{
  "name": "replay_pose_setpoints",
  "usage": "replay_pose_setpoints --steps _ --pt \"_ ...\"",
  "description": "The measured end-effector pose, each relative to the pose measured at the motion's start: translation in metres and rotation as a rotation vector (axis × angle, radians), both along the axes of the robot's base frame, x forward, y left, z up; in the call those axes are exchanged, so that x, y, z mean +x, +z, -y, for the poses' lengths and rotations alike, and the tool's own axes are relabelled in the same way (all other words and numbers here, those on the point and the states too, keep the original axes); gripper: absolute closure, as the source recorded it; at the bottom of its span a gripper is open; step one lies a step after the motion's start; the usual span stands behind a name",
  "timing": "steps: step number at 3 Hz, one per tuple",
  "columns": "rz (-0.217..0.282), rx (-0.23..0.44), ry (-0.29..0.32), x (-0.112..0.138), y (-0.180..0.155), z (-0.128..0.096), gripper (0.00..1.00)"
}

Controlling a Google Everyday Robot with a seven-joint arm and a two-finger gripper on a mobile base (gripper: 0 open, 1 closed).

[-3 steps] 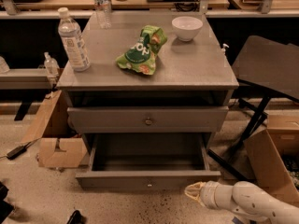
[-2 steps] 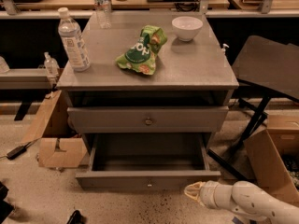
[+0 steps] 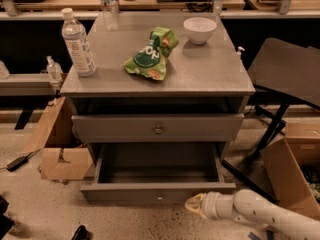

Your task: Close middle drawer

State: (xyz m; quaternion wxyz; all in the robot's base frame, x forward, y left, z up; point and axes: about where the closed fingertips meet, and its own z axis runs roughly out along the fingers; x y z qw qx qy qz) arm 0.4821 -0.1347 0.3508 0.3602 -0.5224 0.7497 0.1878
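Observation:
The middle drawer (image 3: 158,192) is a wide grey drawer pulled far out of the grey cabinet (image 3: 90,84), low near the floor. Its bare grey inside shows, and a tiny brass knob (image 3: 160,198) sits at the centre of its flat front. Above it is a drawer front with a larger brass knob (image 3: 158,130), pulled out only slightly. My gripper (image 3: 193,204) is at the bottom right on a white arm (image 3: 260,215). Its cream tip is just below and in front of the open drawer's front right corner, close to the front panel.
On the cabinet top stand a water bottle (image 3: 78,43), a green snack bag (image 3: 151,54) and a white bowl (image 3: 200,30). Cardboard boxes lie on the floor at left (image 3: 60,154) and right (image 3: 290,179). A dark folding table (image 3: 287,69) stands at right.
My gripper has shifted slightly left toward the open drawer's front. The drawer itself has not visibly moved.

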Motion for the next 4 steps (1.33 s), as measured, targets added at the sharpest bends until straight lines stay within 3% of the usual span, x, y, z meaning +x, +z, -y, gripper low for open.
replay_pose_setpoints --steps 1,2,3,4 --pt "0.031 0.008 0.017 0.029 0.003 -0.005 1.0" --pt "0.032 0.008 0.017 0.029 0.003 -0.005 1.0" --pt "0.056 0.003 0.002 0.061 0.01 0.001 1.0" --pt "0.056 0.003 0.002 0.058 0.01 0.001 1.0"
